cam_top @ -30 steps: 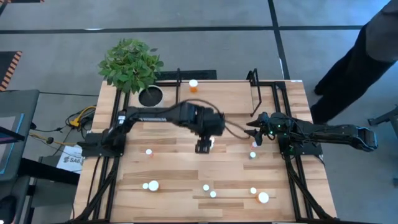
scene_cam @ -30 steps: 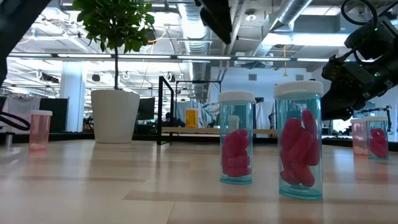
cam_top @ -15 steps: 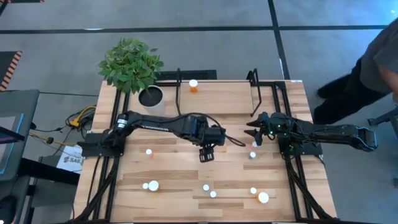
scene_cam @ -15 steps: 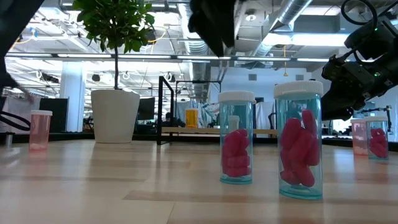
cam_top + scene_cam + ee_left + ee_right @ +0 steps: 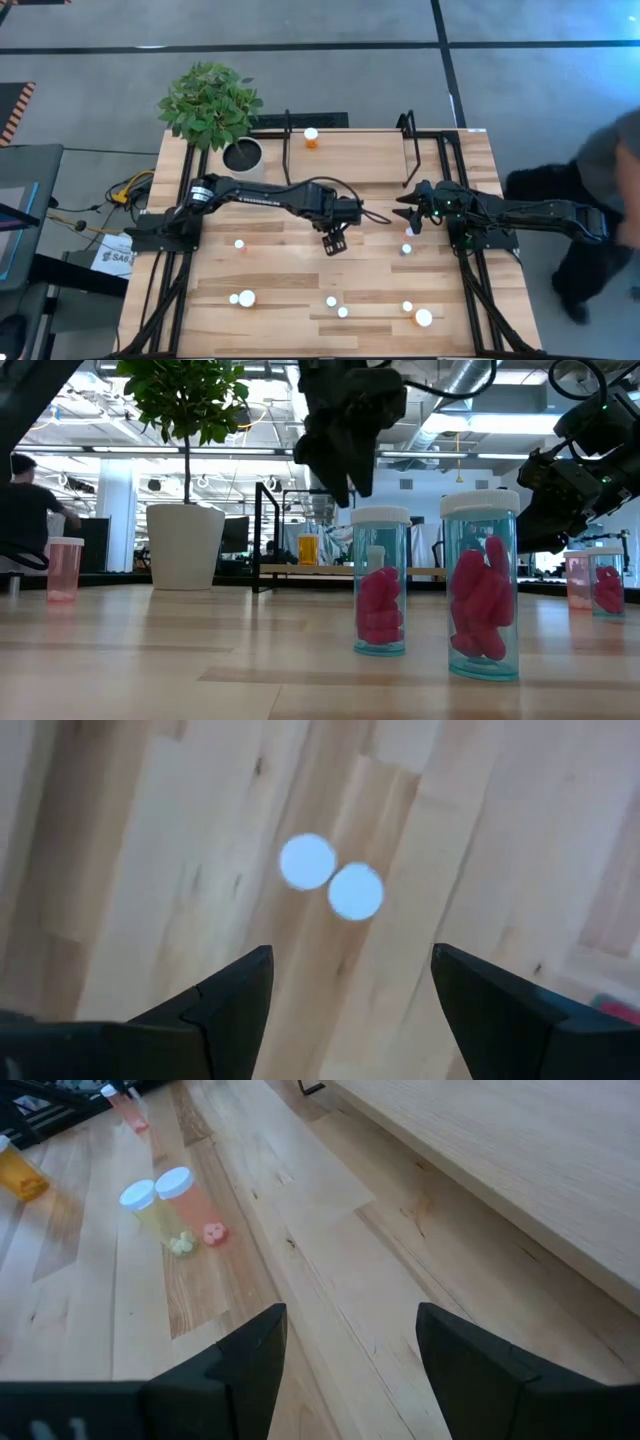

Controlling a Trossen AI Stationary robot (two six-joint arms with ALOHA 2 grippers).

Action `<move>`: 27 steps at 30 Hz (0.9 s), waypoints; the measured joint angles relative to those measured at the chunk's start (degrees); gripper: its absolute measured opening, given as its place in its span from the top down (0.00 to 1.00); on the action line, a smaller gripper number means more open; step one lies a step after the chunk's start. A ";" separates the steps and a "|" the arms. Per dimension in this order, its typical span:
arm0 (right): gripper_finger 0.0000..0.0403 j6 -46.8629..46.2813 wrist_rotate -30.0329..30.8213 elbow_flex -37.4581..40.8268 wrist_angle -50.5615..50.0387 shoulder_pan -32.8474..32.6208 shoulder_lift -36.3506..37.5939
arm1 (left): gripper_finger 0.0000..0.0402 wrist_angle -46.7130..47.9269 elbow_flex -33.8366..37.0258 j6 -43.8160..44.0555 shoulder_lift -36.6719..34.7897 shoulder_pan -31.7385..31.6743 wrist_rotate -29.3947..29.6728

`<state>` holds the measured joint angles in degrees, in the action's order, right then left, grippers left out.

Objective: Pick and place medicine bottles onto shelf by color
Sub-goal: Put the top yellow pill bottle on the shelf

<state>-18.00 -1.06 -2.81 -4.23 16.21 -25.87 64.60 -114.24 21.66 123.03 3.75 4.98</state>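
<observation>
Several medicine bottles with white caps stand upright on the plank table. A pair (image 5: 337, 306) stands near the front edge; in the low view these two (image 5: 380, 580) (image 5: 482, 585) hold pink pills. An orange bottle (image 5: 311, 137) stands on the shelf (image 5: 350, 160) at the far side. My left gripper (image 5: 335, 243) hangs open over mid-table, pointing steeply down; its wrist view shows the pair's caps (image 5: 307, 861) (image 5: 356, 891) beyond the open fingers (image 5: 350, 965). My right gripper (image 5: 408, 218) waits open and low at the right, next to two bottles (image 5: 407, 241).
A potted plant (image 5: 212, 105) in a white pot (image 5: 241, 154) stands at the far left corner. More bottles stand at the left (image 5: 240, 243), front left (image 5: 241, 298) and front right (image 5: 417, 314). A person (image 5: 600, 230) moves beside the table's right side.
My left gripper has come down toward the table over its middle, rolling about the line it points along, and now shows in the low view above the pink-pill bottles. It has stayed open. The person at the right has moved.
</observation>
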 joint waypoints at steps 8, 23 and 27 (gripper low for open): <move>0.38 0.00 0.00 0.00 0.00 0.00 0.02 | 0.35 -5.88 3.81 2.36 -0.07 0.02 -2.80; 0.38 0.00 0.00 0.00 0.00 -0.01 0.01 | 0.34 -7.39 3.91 4.73 -0.03 0.54 1.56; 0.38 0.00 0.00 0.00 0.00 -0.02 0.01 | 0.34 -7.39 3.91 4.98 -0.03 0.74 1.90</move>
<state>-18.00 -1.06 -2.81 -4.23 16.19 -25.85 57.21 -110.32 26.64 123.01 4.49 6.87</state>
